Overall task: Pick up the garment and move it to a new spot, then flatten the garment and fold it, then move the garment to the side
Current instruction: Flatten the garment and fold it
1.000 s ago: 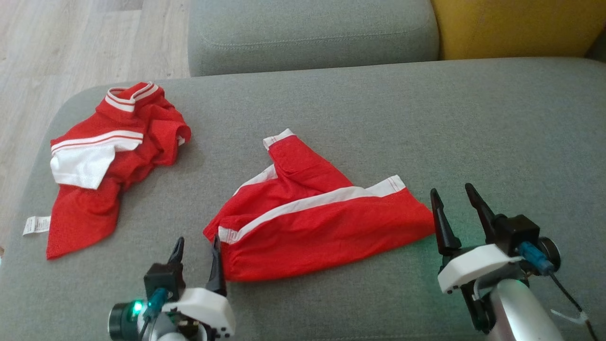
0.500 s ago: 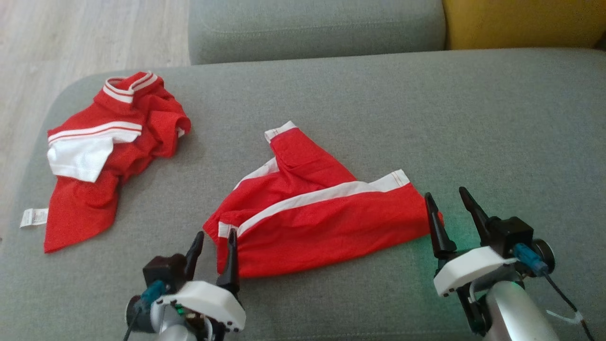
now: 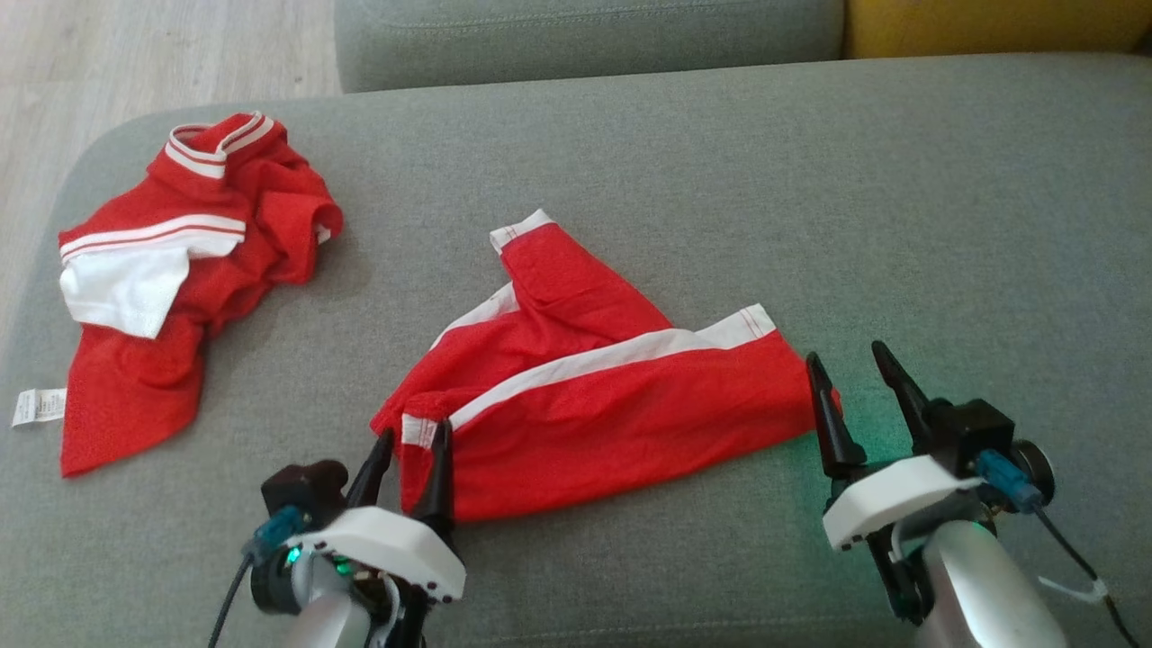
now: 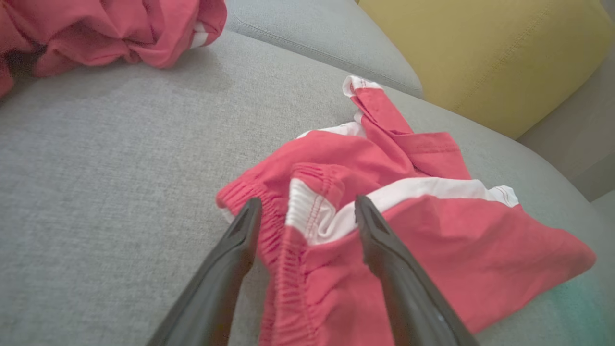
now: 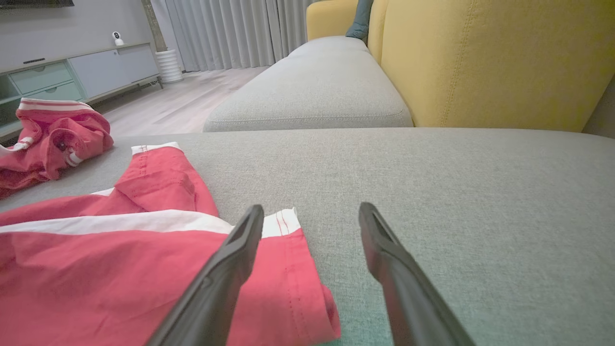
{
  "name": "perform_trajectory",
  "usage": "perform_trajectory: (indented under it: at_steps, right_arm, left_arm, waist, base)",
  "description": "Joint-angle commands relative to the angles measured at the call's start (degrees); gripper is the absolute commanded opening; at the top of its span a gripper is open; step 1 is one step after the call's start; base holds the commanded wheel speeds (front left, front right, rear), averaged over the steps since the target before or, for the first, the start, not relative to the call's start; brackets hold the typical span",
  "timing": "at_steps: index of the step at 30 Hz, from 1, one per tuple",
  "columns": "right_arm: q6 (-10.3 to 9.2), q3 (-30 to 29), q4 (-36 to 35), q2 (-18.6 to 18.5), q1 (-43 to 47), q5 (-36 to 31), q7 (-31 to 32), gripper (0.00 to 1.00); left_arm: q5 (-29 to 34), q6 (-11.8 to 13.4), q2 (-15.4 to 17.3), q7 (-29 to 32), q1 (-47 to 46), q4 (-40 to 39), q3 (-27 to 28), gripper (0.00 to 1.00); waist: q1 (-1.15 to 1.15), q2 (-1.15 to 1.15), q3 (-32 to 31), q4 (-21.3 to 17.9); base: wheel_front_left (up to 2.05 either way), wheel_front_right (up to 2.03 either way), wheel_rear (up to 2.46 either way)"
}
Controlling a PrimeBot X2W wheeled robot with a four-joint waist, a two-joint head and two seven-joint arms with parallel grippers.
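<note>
I work over a grey sofa seat (image 3: 900, 225). Nearest me, my left gripper (image 3: 415, 429) stands wide, its fingers (image 4: 226, 269) straddling the elastic waistband corner of the red shorts (image 3: 612, 414) without pinching it. My right gripper (image 3: 845, 351) is also spread wide at the opposite leg hem, one finger over the cloth, the other over bare cushion. The shorts lie mid-seat between them, white stripes showing. Farther left sits a crumpled red shirt (image 3: 180, 270), with a white care tag (image 3: 38, 407) just beside its hem, print too small to read. Beyond are a yellow cushion (image 5: 504, 57) and a wooden floor (image 3: 135, 54).
</note>
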Motion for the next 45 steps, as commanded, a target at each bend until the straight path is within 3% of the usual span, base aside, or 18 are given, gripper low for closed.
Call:
perform_trajectory:
  at_steps: [1,2,4,5,6,14,20,27,31,37,39,42,44,45]
  right_arm:
    - [0.28,1.1,-1.92,0.3,-2.51,-0.31,-0.37,1.0]
    - [0.28,1.1,-1.97,0.3,-2.58,-0.3,-0.37,1.0]
    - [0.28,1.11,-2.07,0.3,-2.72,-0.26,-0.37,1.0]
    - [0.28,1.12,-2.13,0.3,-2.79,-0.27,-0.37,1.0]
    - [0.28,1.1,-2.17,0.3,-2.84,-0.27,-0.37,1.0]
    - [0.28,1.01,-0.8,0.3,-4.39,0.36,-0.37,1.0]
    - [0.28,1.86,7.26,0.07,-10.33,3.86,0.1,1.0]
    - [0.28,4.49,17.21,-1.17,-17.72,5.69,5.93,1.0]
    - [0.28,6.15,21.04,-1.89,-19.6,6.1,7.56,0.79]
    - [0.28,7.22,24.76,-2.16,-20.44,6.67,7.31,0.58]
    - [0.28,7.56,25.73,-2.1,-20.68,6.91,7.1,0.41]
    - [0.28,7.96,26.84,-2.06,-21.28,7.26,6.13,0.25]
    - [0.28,8.36,27.42,-1.96,-21.66,7.54,5.27,0.0]
    - [0.28,8.55,27.71,-1.93,-21.82,7.68,4.83,0.0]
  left_arm:
    - [-0.47,-0.35,0.32,-0.35,-3.27,-1.28,1.77,1.0]
    - [-0.62,-0.48,0.32,-0.35,-3.36,-1.04,1.6,0.76]
    - [-0.82,-0.61,0.32,-0.35,-3.56,-0.71,1.35,0.38]
    - [-0.81,-0.65,0.32,-0.35,-3.68,-0.54,1.27,0.13]
    - [-0.77,-0.64,0.32,-0.35,-3.8,-0.29,1.14,0.0]
    - [1.92,0.53,0.32,-0.35,-4.67,-2.09,1.48,0.0]
    - [3.94,0.61,0.32,-0.35,-3.46,-4.19,1.0,0.0]
    - [3.25,0.35,0.32,-0.35,-3.39,-4.88,-0.39,0.0]
    - [2.94,0.52,0.32,-0.35,-3.75,-5.03,-0.8,0.0]
    - [2.68,0.41,0.32,-0.35,-4.0,-5.24,-0.84,0.0]
    - [2.68,0.39,0.32,-0.35,-4.11,-5.27,-0.77,0.0]
    - [2.82,0.29,0.32,-0.35,-4.37,-5.19,-0.69,0.0]
    - [3.03,0.21,0.32,-0.35,-4.56,-5.16,-0.67,0.0]
    - [3.14,0.16,0.32,-0.35,-4.62,-5.13,-0.63,0.0]
  waist:
    - [0.0,0.0,0.33,0.01]
    - [0.0,0.0,0.46,0.02]
    - [0.0,0.0,0.71,0.07]
    - [0.0,0.0,0.83,0.12]
    - [0.0,0.0,0.91,0.2]
    - [0.0,0.0,1.81,2.12]
    - [0.0,0.0,2.58,5.08]
    - [0.0,0.0,3.88,7.16]
    - [0.0,0.0,4.28,7.47]
    - [0.0,0.0,4.46,7.15]
    - [0.0,0.0,4.55,7.1]
    - [0.0,0.0,4.76,7.22]
    - [0.0,0.0,4.86,7.38]
    - [0.0,0.0,4.83,7.45]
  base:
    - [0.0,0.0,0.0]
    - [0.0,0.0,0.0]
    - [0.0,0.0,0.0]
    - [0.0,0.0,0.0]
    - [0.0,0.0,0.0]
    - [0.0,0.0,0.0]
    - [0.0,0.0,0.0]
    - [0.0,0.0,0.0]
    - [0.0,0.0,0.0]
    - [0.0,0.0,0.0]
    - [0.0,0.0,0.0]
    - [0.0,0.0,0.0]
    - [0.0,0.0,0.0]
    - [0.0,0.0,0.0]
